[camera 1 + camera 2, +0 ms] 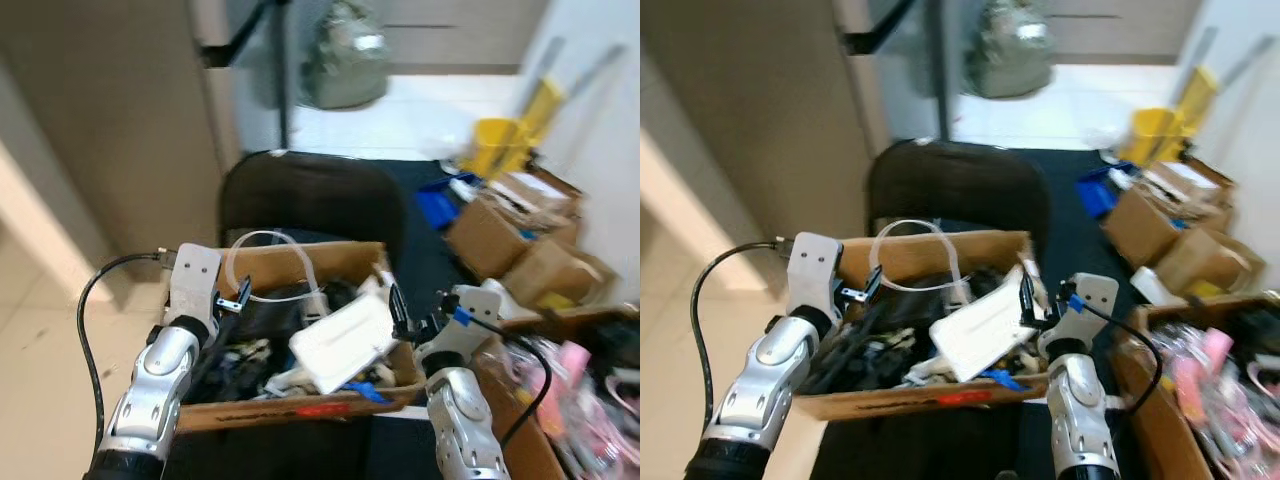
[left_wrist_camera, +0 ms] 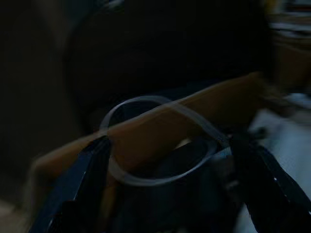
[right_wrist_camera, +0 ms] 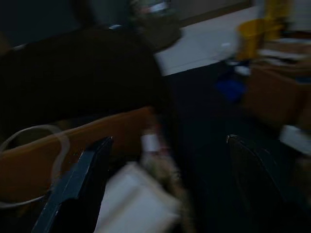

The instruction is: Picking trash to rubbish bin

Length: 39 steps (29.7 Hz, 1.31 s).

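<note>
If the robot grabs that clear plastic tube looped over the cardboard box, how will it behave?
The clear tube will probably flop, since it curves in a loose loop over the cardboard box wall. It looks thin, so likely light. Its end runs down into the clutter, so it may snag.

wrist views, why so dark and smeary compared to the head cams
Left wrist view: underexposed, motion-blurred; the clear tube loop stays legible over the cardboard box. Right wrist view: dim, soft throughout. Eye views: brighter, mildly blurred, floor beyond the black chair washed out.
</note>
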### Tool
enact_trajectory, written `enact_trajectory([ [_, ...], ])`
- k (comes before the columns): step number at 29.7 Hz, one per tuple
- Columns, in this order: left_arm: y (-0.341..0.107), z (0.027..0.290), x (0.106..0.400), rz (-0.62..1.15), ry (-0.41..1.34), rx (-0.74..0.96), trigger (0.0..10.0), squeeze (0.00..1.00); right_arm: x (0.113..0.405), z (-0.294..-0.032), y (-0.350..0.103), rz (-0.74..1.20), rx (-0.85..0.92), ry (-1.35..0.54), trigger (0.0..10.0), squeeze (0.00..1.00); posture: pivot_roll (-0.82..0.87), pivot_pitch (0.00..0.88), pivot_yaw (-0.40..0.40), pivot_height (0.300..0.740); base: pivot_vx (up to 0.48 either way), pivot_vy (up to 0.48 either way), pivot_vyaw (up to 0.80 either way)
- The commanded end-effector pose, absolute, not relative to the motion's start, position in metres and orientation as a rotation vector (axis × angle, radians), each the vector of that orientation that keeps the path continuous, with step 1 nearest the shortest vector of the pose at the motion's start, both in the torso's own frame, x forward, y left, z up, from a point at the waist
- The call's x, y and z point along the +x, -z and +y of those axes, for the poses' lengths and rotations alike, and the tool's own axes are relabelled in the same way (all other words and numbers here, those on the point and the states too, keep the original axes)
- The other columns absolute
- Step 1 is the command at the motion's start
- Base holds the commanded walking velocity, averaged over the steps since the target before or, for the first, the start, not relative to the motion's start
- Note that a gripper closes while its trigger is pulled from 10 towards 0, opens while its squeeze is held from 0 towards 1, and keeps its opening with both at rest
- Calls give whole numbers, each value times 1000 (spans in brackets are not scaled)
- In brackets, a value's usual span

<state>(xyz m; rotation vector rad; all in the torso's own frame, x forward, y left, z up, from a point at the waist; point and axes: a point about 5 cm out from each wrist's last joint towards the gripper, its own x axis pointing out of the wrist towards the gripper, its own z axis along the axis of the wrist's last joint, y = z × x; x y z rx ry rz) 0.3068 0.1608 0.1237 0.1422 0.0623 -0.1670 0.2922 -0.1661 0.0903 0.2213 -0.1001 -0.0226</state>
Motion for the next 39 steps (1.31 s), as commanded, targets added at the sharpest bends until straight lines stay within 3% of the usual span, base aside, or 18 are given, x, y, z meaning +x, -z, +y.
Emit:
enact_trajectory([
  [1, -119, 162, 305, 80, 171, 185, 10000, 0, 289, -166, -88, -84, 225, 22, 10000, 0, 22, 125, 46, 740, 0, 0, -800],
  [22, -120, 168, 308, 76, 144, 190, 10000, 0, 285, -169, -91, -65, 220, 32, 10000, 0, 17, 118, 50, 740, 0, 0, -800],
  [31, -114, 166, 304, 88, 152, 200, 10000, 0, 277, -156, -84, -28, 225, -33, 10000, 0, 6, 39, 32, 740, 0, 0, -800],
  [39, -119, 168, 309, 74, 141, 192, 10000, 0, 275, -155, -82, -10, 235, -13, 10000, 0, 16, 66, 23, 740, 0, 0, -800],
])
